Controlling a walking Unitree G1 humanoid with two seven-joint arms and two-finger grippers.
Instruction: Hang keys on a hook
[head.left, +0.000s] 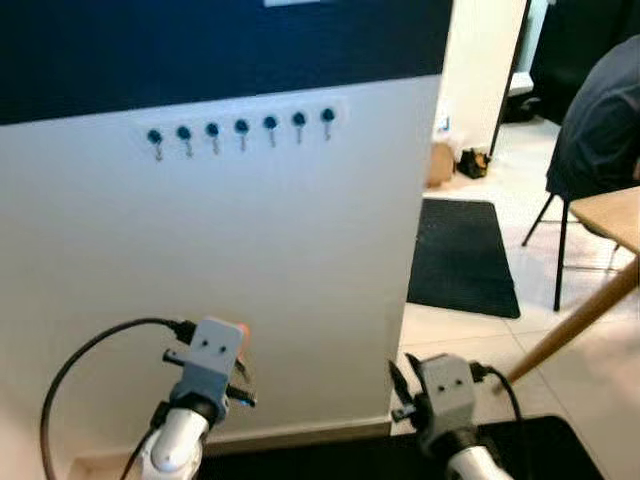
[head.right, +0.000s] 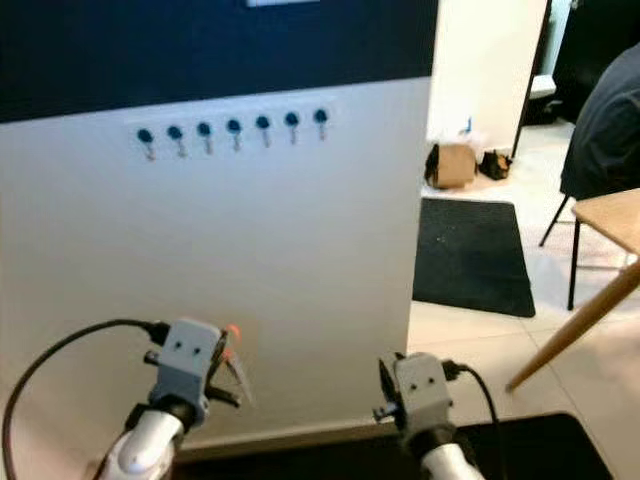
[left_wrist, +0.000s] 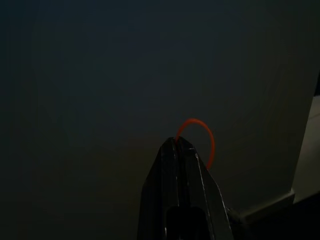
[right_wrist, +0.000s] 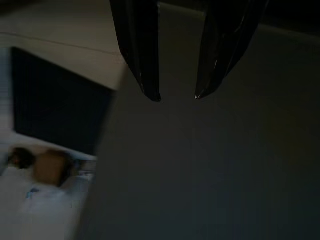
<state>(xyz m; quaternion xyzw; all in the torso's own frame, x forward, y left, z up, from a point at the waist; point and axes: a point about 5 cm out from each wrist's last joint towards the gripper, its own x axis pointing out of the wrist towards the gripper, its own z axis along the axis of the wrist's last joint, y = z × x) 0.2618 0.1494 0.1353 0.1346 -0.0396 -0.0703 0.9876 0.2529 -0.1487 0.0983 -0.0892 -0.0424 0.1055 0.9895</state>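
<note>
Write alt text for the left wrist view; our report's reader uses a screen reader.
Very dark close-up: the left gripper is shut on an orange ring that arcs out past its black fingertips, in front of a plain wall.

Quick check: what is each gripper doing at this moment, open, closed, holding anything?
Left gripper: closed, pinching an orange ring.
Right gripper: open, holding nothing.

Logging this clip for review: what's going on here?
The robot faces a white wall with a row of hooks high up. Its left gripper is low near the wall, jaws shut on an orange key ring. The right gripper is beside it, jaws open, holding nothing. Nothing hangs on the hooks yet.
</note>
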